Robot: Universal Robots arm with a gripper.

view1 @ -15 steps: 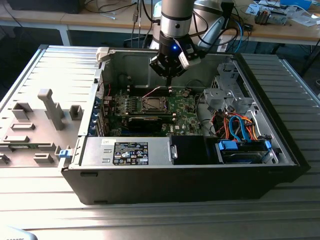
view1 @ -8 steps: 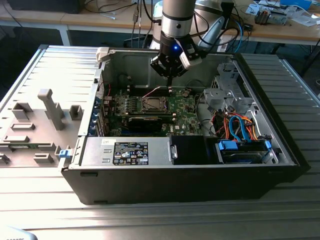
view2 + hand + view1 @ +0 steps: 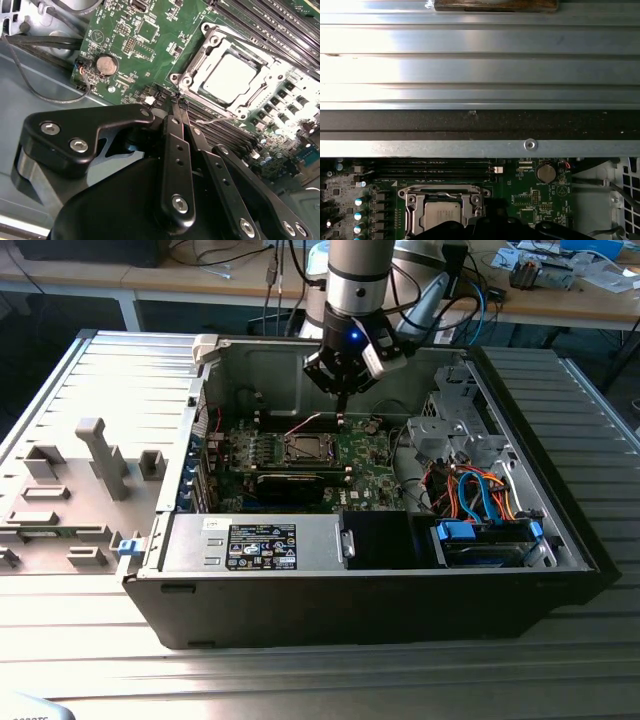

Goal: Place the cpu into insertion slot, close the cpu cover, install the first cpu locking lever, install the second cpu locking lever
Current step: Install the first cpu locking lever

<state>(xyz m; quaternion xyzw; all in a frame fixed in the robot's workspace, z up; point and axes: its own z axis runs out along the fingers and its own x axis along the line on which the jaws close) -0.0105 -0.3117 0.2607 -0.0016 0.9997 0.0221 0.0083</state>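
Risk: fingers snagging the thin lever wire beside the slot (image 3: pixel 230 80), bending it. Cpu (image 3: pixel 230 77) sits in the slot, cover (image 3: pixel 200 67) closed around it. Gripper (image 3: pixel 178 107), fingers together and holding nothing, hangs just off the slot's edge, 1 step short.

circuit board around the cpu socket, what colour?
Green; the circuit board shows best in the second wrist view.

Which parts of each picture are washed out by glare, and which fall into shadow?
In the second wrist view, glare bleaches the cpu's top and the board to its right, and the gripper is dark. In the first wrist view, the ribbed metal panel shines white. In the exterior view, the case front is shadowed.
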